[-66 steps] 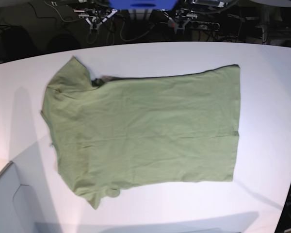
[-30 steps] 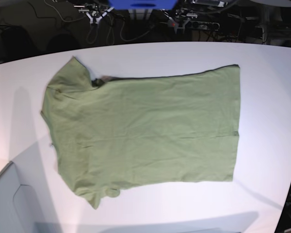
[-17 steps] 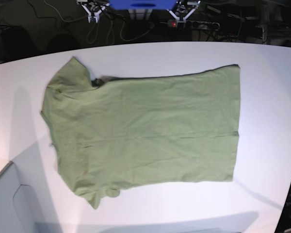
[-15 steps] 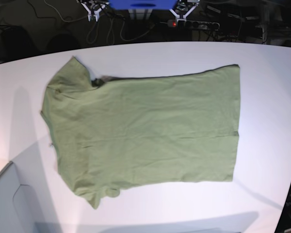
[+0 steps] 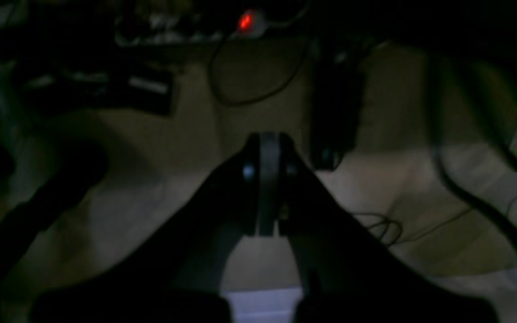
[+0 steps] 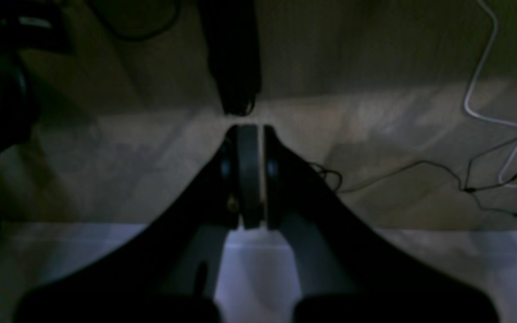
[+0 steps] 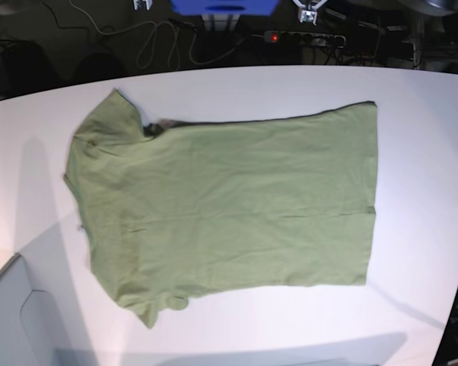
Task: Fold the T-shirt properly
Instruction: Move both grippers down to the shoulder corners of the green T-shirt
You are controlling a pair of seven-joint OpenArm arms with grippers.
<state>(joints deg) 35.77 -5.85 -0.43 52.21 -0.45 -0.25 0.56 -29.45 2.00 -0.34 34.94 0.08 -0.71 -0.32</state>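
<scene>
The olive-green T-shirt (image 7: 229, 206) lies spread flat on the white table (image 7: 420, 152). Its collar and both sleeves are at the left and its hem at the right. Neither gripper touches it. My left gripper (image 5: 267, 148) is shut and empty, far behind the table; in the base view only its tip (image 7: 309, 13) shows at the top edge. My right gripper (image 6: 247, 134) is shut and empty too, its tip (image 7: 141, 4) at the top edge further left. Both wrist views show dark floor, not the shirt.
A power strip with a red light (image 7: 290, 36) and cables lie on the dark floor behind the table. A blue box (image 7: 225, 6) stands at the top centre. A grey panel (image 7: 15, 320) fills the bottom left corner.
Both grippers have drawn back from the table's far side toward the top edge of the base view. The T-shirt has not moved.
</scene>
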